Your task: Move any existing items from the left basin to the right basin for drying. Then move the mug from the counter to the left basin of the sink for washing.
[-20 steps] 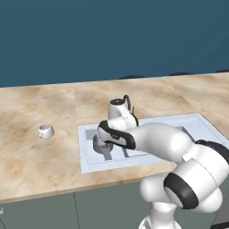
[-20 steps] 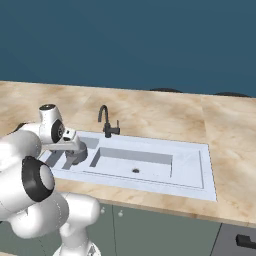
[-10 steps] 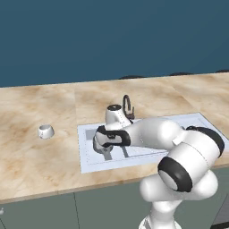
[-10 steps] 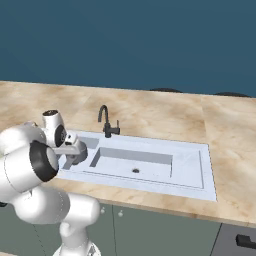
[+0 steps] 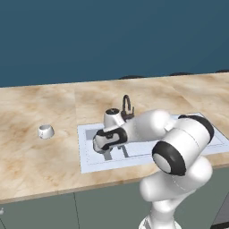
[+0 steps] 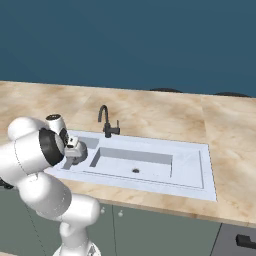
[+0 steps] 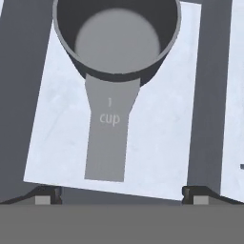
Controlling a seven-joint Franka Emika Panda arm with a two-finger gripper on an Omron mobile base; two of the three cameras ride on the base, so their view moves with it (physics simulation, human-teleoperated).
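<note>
We are on the first job: getting the measuring cup (image 7: 116, 40) out of the left basin (image 7: 162, 133) so it can dry in the right basin (image 6: 145, 167). The measuring cup sits flat on the floor of the left basin. It is dark grey and round, and its short flat handle (image 7: 108, 136) points toward our hand. The handle has the words "1 cup" on it. Our gripper (image 7: 119, 193) hangs low over the left basin, right above the end of the handle. Its two fingers are spread wide apart and nothing is between them, so we are not holding anything yet. In the hand view one fingertip (image 7: 45, 194) shows on each side, and the handle lies in the gap between them, a bit nearer the left one. From the left base view the hand (image 5: 107, 138) is down at the sink (image 5: 85, 163), near the black faucet (image 5: 127, 106). The mug (image 5: 45, 131) waits on the counter (image 5: 36, 161), well off to the left of the sink, and we have not touched it. We think the next move is to go down a little more until the fingers sit on both sides of the handle, then squeeze it tight. The handle is thin and flat, so the measuring cup may tip or swing when we lift it. After that we need to carry it right, over the wall between the basins, and set it down in the wide one.
</note>
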